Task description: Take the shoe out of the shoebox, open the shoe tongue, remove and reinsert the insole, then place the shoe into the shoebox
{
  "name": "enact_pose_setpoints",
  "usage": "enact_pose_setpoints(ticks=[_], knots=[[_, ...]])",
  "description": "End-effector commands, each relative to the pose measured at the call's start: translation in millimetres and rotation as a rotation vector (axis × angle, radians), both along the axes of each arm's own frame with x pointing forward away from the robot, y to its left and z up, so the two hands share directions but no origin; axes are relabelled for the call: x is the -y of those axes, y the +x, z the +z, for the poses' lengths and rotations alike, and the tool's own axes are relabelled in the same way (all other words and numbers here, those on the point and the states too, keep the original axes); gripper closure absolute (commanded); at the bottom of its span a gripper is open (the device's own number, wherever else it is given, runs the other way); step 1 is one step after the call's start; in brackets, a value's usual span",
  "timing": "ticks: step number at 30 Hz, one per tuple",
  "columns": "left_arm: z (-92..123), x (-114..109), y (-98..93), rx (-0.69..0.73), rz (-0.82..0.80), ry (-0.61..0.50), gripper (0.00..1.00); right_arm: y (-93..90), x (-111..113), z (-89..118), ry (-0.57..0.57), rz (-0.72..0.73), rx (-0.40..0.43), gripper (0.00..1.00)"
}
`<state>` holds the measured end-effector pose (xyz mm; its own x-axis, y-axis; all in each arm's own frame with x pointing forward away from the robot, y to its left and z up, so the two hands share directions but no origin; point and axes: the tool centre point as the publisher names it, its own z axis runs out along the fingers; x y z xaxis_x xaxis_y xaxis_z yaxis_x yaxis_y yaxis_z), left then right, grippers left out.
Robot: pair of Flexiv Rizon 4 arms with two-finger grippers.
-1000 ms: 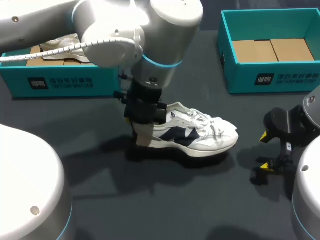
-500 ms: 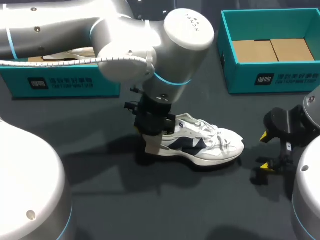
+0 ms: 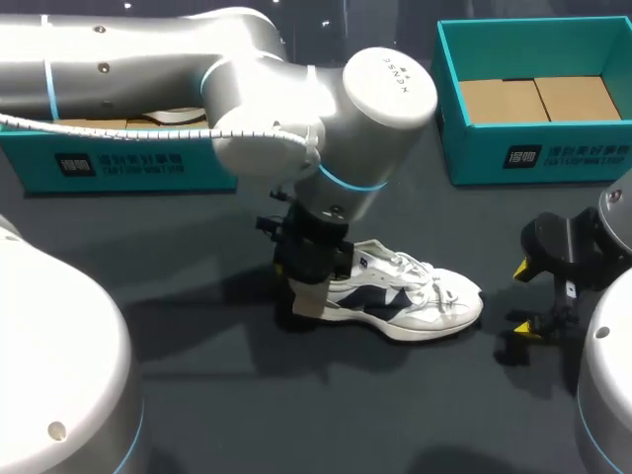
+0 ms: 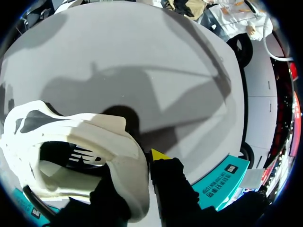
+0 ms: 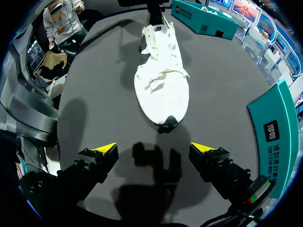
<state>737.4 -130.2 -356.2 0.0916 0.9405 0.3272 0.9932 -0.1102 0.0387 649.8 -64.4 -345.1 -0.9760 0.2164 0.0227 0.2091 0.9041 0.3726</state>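
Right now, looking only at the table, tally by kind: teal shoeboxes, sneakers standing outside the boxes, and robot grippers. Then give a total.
Teal shoeboxes: 2, the left shoebox and the right shoebox
Sneakers outside the boxes: 1, the white sneaker
Grippers: 2, the left gripper at the sneaker's heel and the right gripper, open
Total: 5

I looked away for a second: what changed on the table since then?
The left gripper, shut on the heel of the shoe, carried it rightward and nearer the robot. The right gripper stayed open in place; the shoeboxes did not move.
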Motion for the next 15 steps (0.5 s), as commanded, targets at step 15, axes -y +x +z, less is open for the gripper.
enact_pose_setpoints(ticks=[15], knots=[[-14.7, 8.5, -0.9, 0.005, 0.012, 0.037, 1.0, -2.3, 0.4, 1.0, -0.001, -0.001, 0.003, 0.0]])
